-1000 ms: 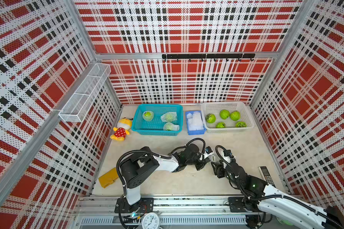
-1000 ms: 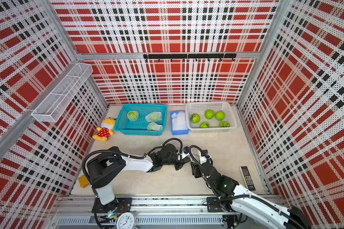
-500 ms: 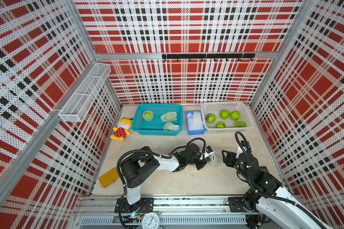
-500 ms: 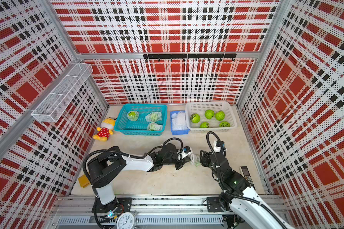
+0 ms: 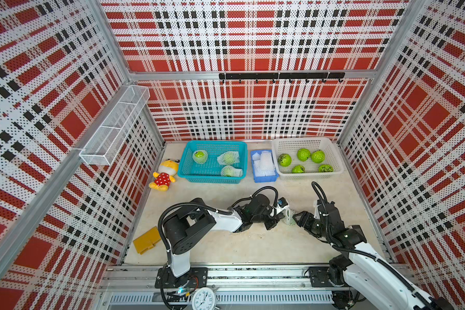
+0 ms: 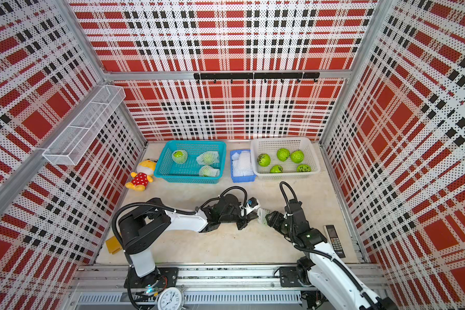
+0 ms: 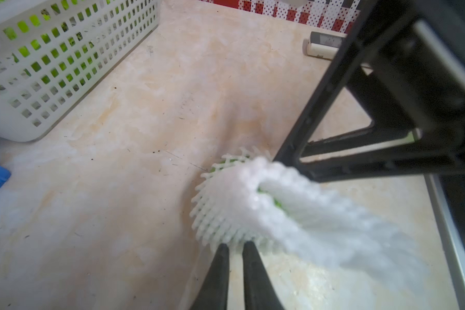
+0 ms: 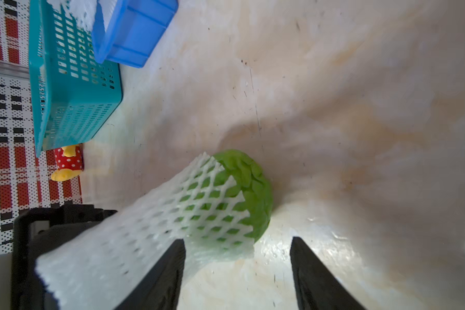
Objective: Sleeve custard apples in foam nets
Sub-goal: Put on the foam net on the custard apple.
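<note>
Beige tabletop (image 5: 226,241), between your arms: the custard apple (image 8: 249,188) sits partly inside the foam net (image 8: 199,204). Your left gripper (image 7: 236,244) pinches the net's tail. Your right gripper (image 8: 237,240), spread wide, has swung back in after retreating, so the sleeving looks unfinished.

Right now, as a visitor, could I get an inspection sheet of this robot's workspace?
Surface: beige tabletop, faint dark specks.
Job's things: five bare custard apples in white basket; three sleeved fruits in teal basket; spare nets in blue tray; one apple partly inside a foam net between the hands.
Clutter: plush toy, yellow block, remote, clock.
Hands: left hand shut on the foam net; right hand open, near that apple.
Cables: black cables loop above both arms.
Surroundings: plaid perforated walls, wire shelf, hook rail.
</note>
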